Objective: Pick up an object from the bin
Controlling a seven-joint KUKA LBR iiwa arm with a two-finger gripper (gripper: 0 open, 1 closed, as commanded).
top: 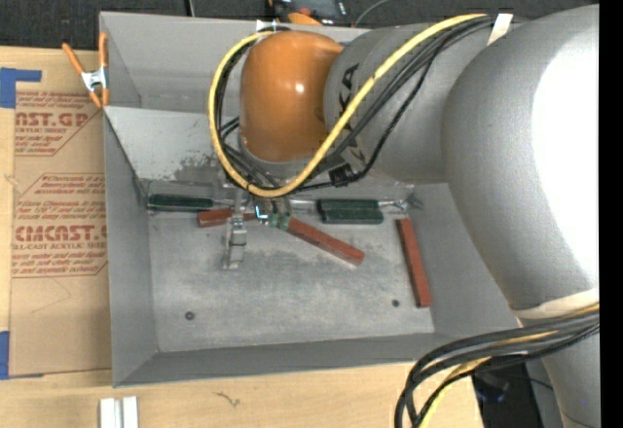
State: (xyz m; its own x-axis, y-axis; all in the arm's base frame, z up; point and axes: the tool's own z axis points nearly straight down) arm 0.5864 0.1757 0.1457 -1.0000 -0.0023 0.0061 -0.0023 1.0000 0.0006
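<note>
Several loose things lie along the far side of the bin, and the end effector hangs low among them under the arm's orange cover. Whether it is set wide or narrow I cannot tell, and nothing can be seen held in it. Nearest to it are a small reddish-brown piece on its left-wall side, a small metal piece towards the near edge, and a reddish-brown stick slanting off towards the right wall. With these so close together, a closing grip could catch two at once, or nip the stick near its end so that it swings and drops. The far wall nearby leaves little room.
</note>
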